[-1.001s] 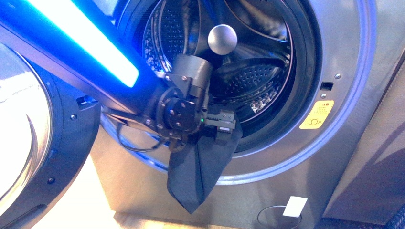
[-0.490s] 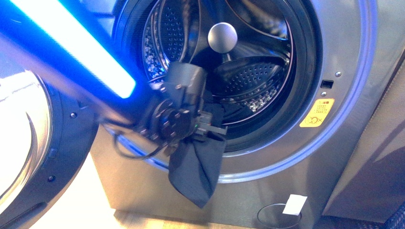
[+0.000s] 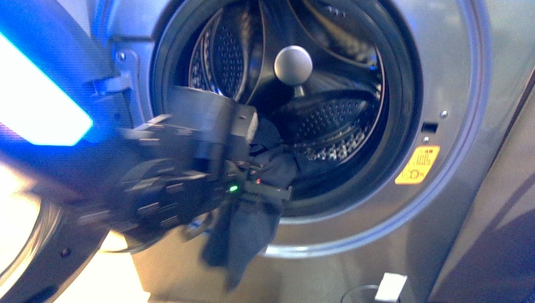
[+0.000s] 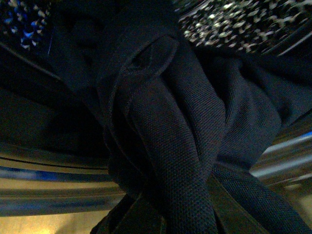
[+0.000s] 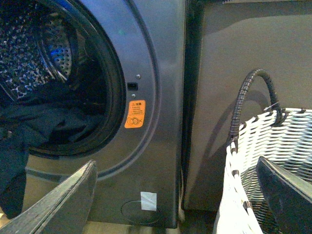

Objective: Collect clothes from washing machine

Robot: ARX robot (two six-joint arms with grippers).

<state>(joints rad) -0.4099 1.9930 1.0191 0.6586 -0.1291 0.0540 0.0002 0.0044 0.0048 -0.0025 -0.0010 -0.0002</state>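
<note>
Left claw (image 3: pixel 268 188) at the lower lip of the washing machine (image 3: pixel 454 95) opening, blurred in the front view, pinched onto the clothes (image 3: pixel 243 233). From the left wrist, dark knit cloth bunched and folded between the 2 fingers. One part of the garment hanging limp below the claw over the grey front panel, the other part trailing back over the dark rubber seal (image 3: pixel 404 95) onto the floor of the perforated drum (image 3: pixel 328 113). Above that, wide open room inside the round opening, broken only by a grey ball (image 3: pixel 293 64) standing out near the middle of the drum. Door (image 3: pixel 69 252) swung open at the left, its rim close beside the arm's blurred body and crowding that side. Free space to the right of the hanging cloth, along the curved lower edge of the opening. Orange sticker (image 3: pixel 417 165) on the front panel right of the seal, and a white label (image 3: pixel 391 285) low near the machine's base. Right claw (image 5: pixel 174 165) spread wide with nothing between its 2 fingers, well apart from the clothes, facing the machine's right edge. Just beside that edge, a dark flat panel (image 5: pixel 234 58), and in front of it a woven white and grey basket (image 5: pixel 273 146) with a dark handle (image 5: pixel 253 92) arching over its rim, close against the claw's outer finger.
</note>
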